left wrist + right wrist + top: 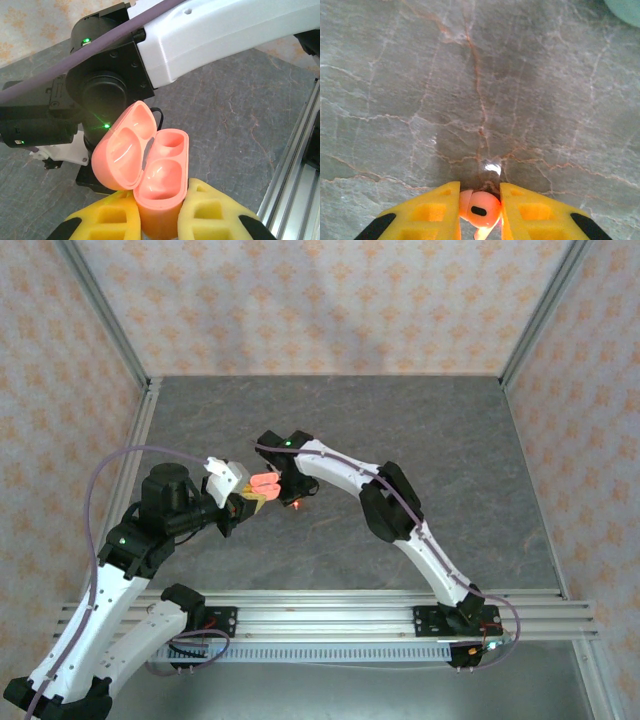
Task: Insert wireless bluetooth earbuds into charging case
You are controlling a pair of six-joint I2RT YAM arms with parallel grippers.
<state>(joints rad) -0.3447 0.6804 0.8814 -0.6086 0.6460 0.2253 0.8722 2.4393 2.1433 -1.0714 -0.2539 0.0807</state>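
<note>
The right gripper [480, 200] is part open around a coral-pink earbud [481, 210]; the left gripper [159, 205] clamps the open pink case [162, 170]. Centre the earbud above the case's empty socket, then lower gently.

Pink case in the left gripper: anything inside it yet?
No. The pink case has its lid open, and both wells look empty. Its lower body is hidden between the fingers of the left gripper. A pink earbud sits between the right gripper's part-open fingers, not yet gripped.
</note>
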